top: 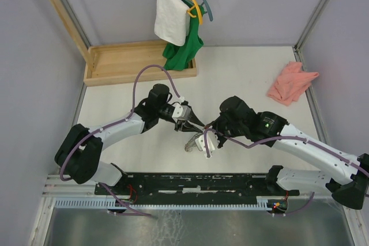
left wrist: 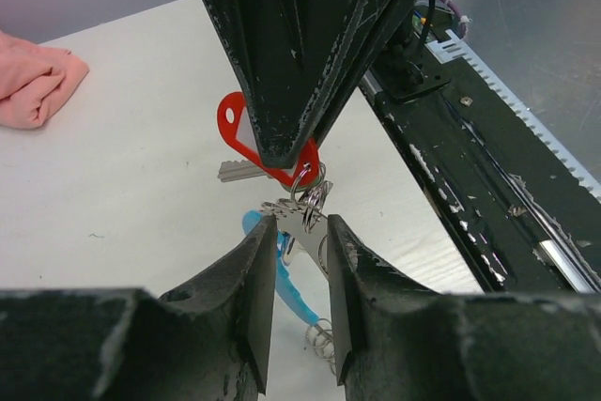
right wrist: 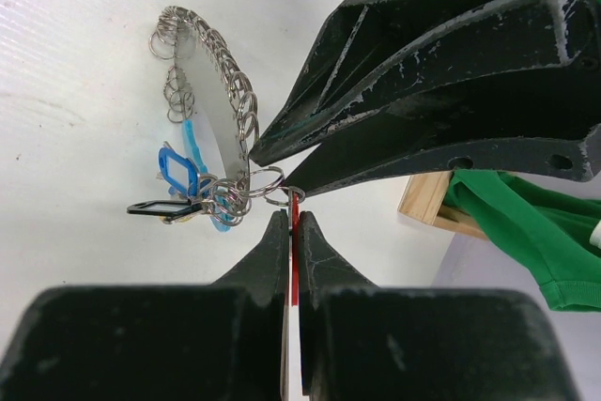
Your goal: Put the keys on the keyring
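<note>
The keyring is a flat metal plate with many small split rings; it shows in the right wrist view (right wrist: pixel 214 105), in the left wrist view (left wrist: pixel 302 223) and faintly from above (top: pixel 193 142). My right gripper (right wrist: pixel 292 218) is shut on the red tag (left wrist: pixel 239 129) of one key, whose blade (left wrist: pixel 235 172) sticks out sideways. The red tag's ring meets a keyring ring at my left gripper's tips. My left gripper (left wrist: pixel 300 232) is closing on the keyring plate's end. The blue-headed key (right wrist: pixel 177 168) hangs on the rings beside a black tag (right wrist: pixel 155 208). From above the grippers (top: pixel 202 126) meet at mid-table.
A wooden tray (top: pixel 115 64) lies at the back left. A white towel (top: pixel 171 15) and a green garment (top: pixel 184 47) hang on hangers behind. A pink cloth (top: pixel 291 82) lies at the right. The black base rail (top: pixel 190 182) runs along the near edge.
</note>
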Robot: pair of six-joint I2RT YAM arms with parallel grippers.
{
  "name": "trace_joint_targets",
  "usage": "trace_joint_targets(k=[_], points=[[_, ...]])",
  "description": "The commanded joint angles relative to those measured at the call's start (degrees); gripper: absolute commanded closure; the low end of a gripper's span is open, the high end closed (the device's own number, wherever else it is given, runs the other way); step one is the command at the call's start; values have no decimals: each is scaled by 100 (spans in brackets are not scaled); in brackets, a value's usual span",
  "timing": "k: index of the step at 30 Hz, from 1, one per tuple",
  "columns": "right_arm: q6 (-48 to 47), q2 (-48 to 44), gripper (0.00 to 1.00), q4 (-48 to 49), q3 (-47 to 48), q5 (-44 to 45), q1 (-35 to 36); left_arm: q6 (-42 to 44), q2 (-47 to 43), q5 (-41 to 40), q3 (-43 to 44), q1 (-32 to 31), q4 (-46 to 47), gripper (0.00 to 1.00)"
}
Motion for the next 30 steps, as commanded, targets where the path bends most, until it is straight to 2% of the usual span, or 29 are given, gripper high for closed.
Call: trace_joint_targets(k=[1, 4, 7, 12, 18, 20, 24, 30], points=[[-58, -91, 99, 372, 186, -92, 39, 216, 46, 321, 278, 27, -159, 68], [-45, -46, 99, 389, 196, -88, 48, 175, 78, 387, 323, 20, -178, 73], [-37, 13, 99, 399, 220, -92, 43, 76, 104, 450, 370, 28, -178, 74], [-30, 68, 99, 400, 239, -83, 54, -44, 99, 434, 405, 23, -178, 67], [-36, 90, 99, 393, 262, -58, 59, -120, 150, 442, 456, -7, -182, 67], [-23, 95, 99, 403, 272, -65, 59, -129, 184, 442, 466, -19, -178, 73], [60, 64, 99, 403, 268, 42, 65, -159, 202, 338, 460, -21, -205, 95], [726, -116, 99, 398, 169, 506, 63, -457, -58, -298, 354, -13, -229, 97]])
